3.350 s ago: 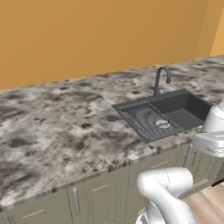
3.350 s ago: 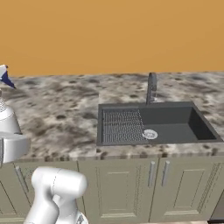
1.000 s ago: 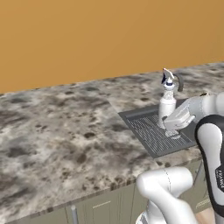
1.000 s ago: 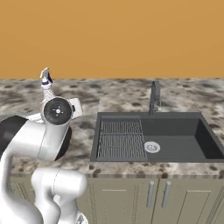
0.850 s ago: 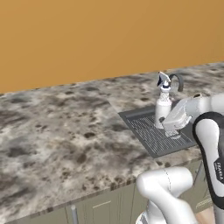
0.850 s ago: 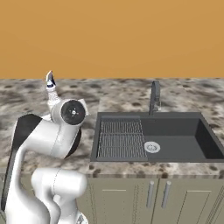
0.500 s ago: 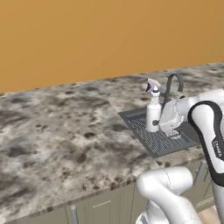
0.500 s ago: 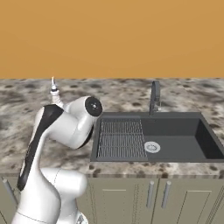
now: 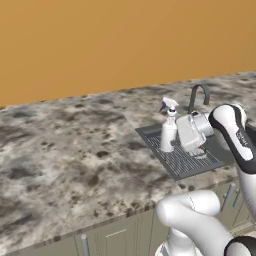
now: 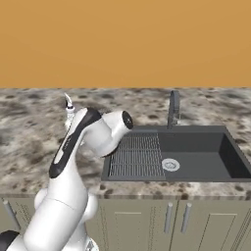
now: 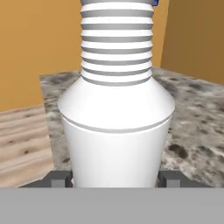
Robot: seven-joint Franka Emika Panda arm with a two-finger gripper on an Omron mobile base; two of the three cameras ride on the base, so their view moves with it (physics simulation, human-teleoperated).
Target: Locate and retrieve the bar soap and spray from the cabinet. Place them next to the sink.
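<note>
Spray (image 9: 168, 134) upright, pinched in the claw (image 9: 176, 134), just left of the sink (image 10: 196, 153)
Best lowered straight onto bare table (image 9: 75, 150) beside the basin; kept vertical; released only once seated.

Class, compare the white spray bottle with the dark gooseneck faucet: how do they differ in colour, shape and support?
The white ribbed-neck spray bottle is pale and stout with a straight body; the dark curved gooseneck faucet is thin and arched. The bottle is gripped by the pincer; the faucet stands at the back of the dark grey sink. Both are upright.
</note>
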